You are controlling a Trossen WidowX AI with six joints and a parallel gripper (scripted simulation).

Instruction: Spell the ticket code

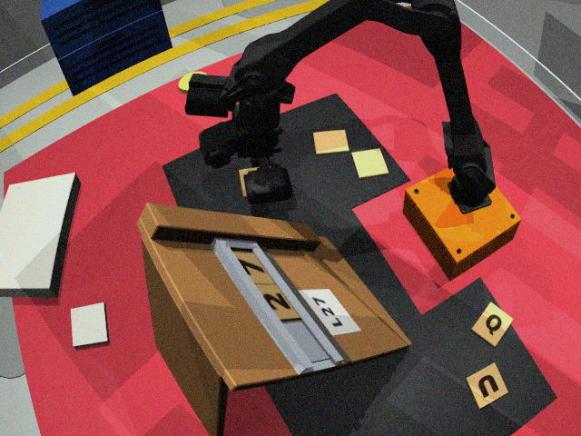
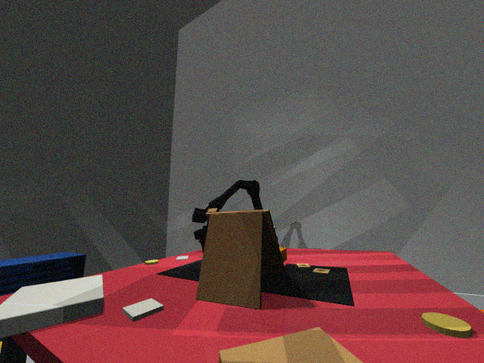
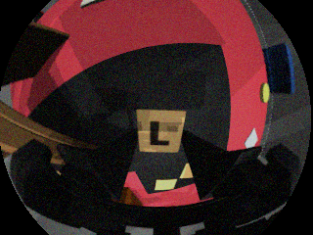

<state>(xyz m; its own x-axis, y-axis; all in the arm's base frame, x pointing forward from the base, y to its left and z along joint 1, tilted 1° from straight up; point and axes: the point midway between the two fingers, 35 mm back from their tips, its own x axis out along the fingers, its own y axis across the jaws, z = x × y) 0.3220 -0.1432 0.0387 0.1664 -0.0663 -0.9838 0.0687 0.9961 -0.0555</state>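
Observation:
The tilted wooden board [image 1: 187,291] [image 2: 234,258] bears a grey rail [image 1: 259,307]. In the rail a 7 tile [image 1: 258,266] sits at the far end and a 2 tile [image 1: 275,300] lies against it; the stretch by the open lower end is bare. The ticket [image 1: 346,322] reads L27. My gripper [image 1: 266,182] [image 3: 159,132] is shut on the L tile [image 1: 242,183] [image 3: 173,139], above the dark mat beyond the board's stop-strip side. The L looks upright in the wrist view. In the exterior view the board hides the fingers.
Q [image 1: 483,331] and U [image 1: 476,398] tiles lie on the near right mat. Two tiles with no readable letters [image 1: 330,142] [image 1: 369,163] lie on the far mat. A white slab [image 1: 37,230], small white block [image 1: 89,324] and yellow disc [image 1: 185,83] lie around. The arm's orange base [image 1: 436,220] stands right.

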